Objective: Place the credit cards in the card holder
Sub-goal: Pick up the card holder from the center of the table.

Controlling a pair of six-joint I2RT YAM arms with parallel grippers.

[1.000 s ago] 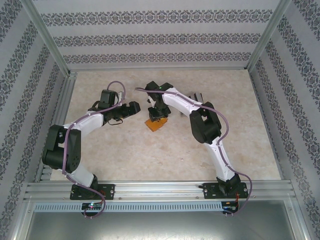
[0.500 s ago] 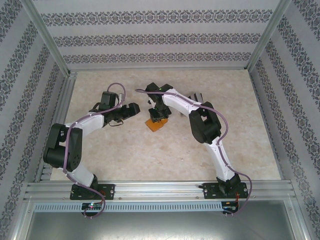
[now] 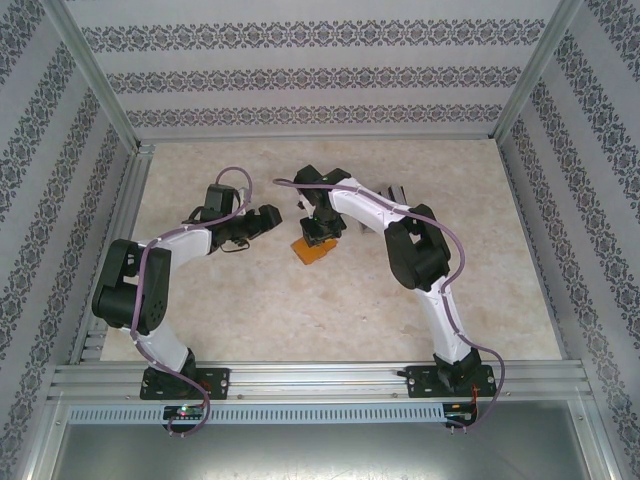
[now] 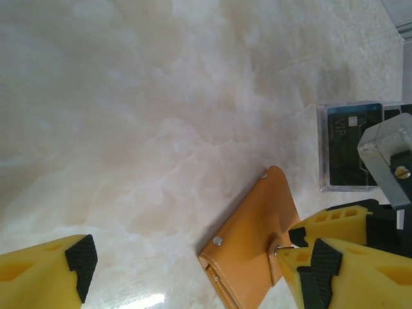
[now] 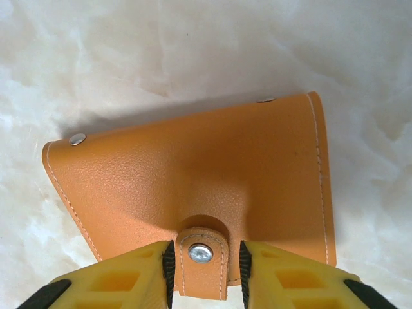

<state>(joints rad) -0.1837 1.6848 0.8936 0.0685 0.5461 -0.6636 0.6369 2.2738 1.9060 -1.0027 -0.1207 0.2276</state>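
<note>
Both arms have shifted in the last second, the left elbow slightly inward. The card holder (image 5: 193,174) lies unmoved mid-table, still snapped shut. The right gripper (image 5: 205,261) straddles its snap tab, and the left gripper (image 4: 201,261) hangs wide open just beside. The credit cards (image 4: 351,145) sit apart, none loaded yet.

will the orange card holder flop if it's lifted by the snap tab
Likely floppy: the card holder looks like soft stitched leather, so it may sag from the snap tab. Lying flat, it would probably slide if pushed, not tip.
</note>
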